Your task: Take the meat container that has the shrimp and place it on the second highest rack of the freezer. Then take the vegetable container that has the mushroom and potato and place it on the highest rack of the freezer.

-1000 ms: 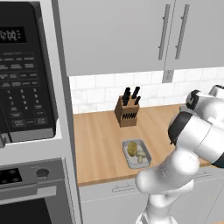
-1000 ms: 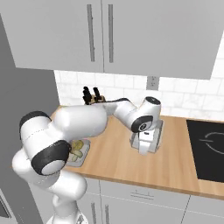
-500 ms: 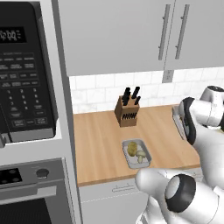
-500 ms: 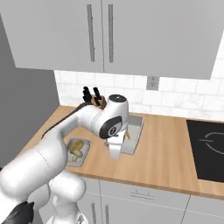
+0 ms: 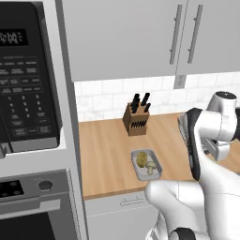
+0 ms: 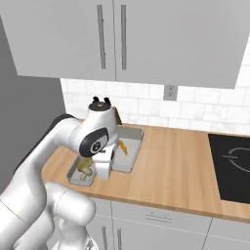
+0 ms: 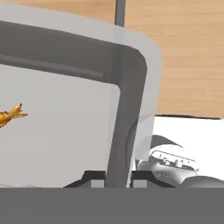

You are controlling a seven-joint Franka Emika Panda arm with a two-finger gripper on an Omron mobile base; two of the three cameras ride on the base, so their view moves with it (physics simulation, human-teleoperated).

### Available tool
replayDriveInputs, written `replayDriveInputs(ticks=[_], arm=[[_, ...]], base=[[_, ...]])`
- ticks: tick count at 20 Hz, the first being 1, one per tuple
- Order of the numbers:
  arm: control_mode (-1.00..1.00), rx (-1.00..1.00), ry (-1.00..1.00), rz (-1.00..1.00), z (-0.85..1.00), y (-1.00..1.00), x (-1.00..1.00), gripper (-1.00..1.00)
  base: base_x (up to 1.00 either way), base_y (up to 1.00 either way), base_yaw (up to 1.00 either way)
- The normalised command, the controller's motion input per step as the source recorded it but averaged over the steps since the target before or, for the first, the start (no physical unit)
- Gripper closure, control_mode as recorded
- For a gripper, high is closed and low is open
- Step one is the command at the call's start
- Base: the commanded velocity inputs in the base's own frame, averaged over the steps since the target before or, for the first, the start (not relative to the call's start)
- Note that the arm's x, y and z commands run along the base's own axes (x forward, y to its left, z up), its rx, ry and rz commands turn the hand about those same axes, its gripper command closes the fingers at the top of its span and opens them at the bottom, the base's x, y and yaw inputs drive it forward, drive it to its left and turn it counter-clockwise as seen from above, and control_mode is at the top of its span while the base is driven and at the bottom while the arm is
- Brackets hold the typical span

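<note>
Item, wooden counter (image 6: pixel 185 161): long run under the wall cupboards, with a black hob (image 6: pixel 234 166) at its right end and the tall oven-and-microwave column (image 5: pixel 33 117) at its left. Item, white arm: over the last second it has swung leftward across the counter, from near the hob toward the knife block (image 5: pixel 136 123), carrying its load along. Item, meat container (image 6: pixel 128 146): now lifted off the counter and held roughly level, just right of the vegetable container, the orange shrimp (image 6: pixel 123 146) lying inside it; this suggests the pick-up is done and the carry toward the freezer is the step in hand, the freezer itself lying outside these pictures. Item, gripper (image 7: pixel 118 177): jaws closed onto the container's rim wall, one finger at either face of it, seen from the hand view. Item, vegetable container (image 5: pixel 146 164): flat on the counter near the front edge, potato and mushroom aboard, untouched. Clearances: the raised tray hangs just above and beside the vegetable container, the knife block close behind it; open counter lies to the right; the front edge is near, so a tilted tray may shed the shrimp there.
</note>
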Motion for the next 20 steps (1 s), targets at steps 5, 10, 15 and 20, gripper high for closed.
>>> replayDriveInputs(ticks=[5,10,15,20], arm=[[-1.00,0.00,0.15,0.00,0.36,0.45,0.00,1.00],[-1.00,0.00,0.23,0.00,0.28,0.48,-0.01,1.00],[-1.00,0.00,0.17,0.00,0.10,0.48,-0.05,1.00],[-1.00,0.00,0.02,0.00,0.06,0.14,-0.27,1.00]], base=[[0.00,0.00,0.00],[0.00,0.00,0.00],[0.00,0.00,0.00],[0.00,0.00,0.00]])
